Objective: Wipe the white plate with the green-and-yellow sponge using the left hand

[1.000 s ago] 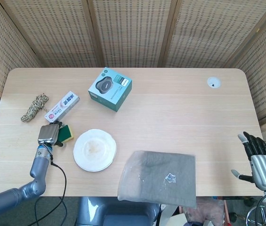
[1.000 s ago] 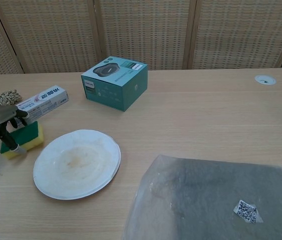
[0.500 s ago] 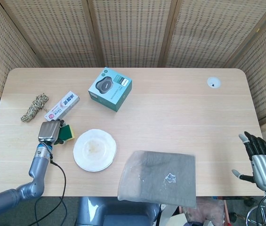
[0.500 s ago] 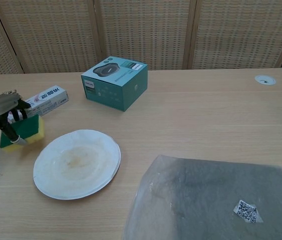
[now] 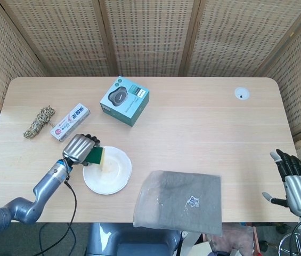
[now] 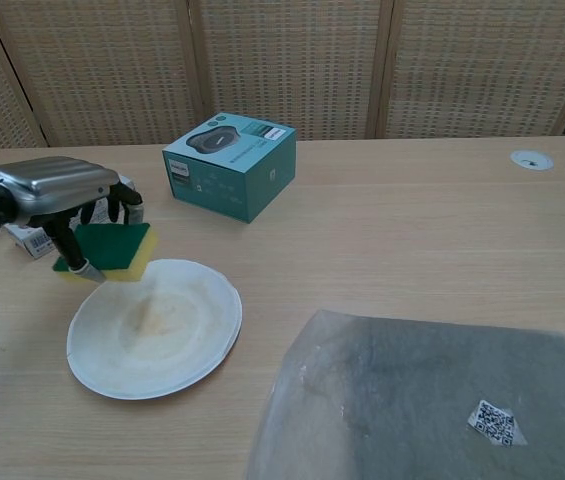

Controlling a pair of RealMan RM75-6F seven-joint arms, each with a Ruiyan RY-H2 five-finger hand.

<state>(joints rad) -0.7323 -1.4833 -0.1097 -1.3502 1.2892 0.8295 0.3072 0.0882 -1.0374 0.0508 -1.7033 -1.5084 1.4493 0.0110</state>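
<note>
Woven cane screens close off the back of the pale wooden table [image 5: 203, 122] I am working over. Taking the white plate [image 5: 113, 173] as my landmark: the teal box [image 5: 124, 100] sits well beyond it, the toothpaste carton [image 5: 70, 121] and a knot of rope [image 5: 38, 121] lie off to its far left, and a grey plastic bag [image 5: 179, 202] lies near its right side at the front edge.

A second ago my left hand [image 5: 79, 150] was at the sponge [image 5: 96, 156] to the left of the plate, with the sponge on the table. Now I have it lifted and carried across: the fingers are clamped on the green-and-yellow block, green face up, and it hangs over the plate's upper-left rim. In the chest view it looks just clear of the plate, though I cannot tell for certain whether its lower edge touches.

So the pickup is done and the wiping itself has not begun; the brownish smear [image 6: 152, 318] in the middle is untouched. I judge the next move is to lower and sweep inward.

My right hand [image 5: 295, 184] rests far right of the plate, off the table, fingers apart and holding nothing.
</note>
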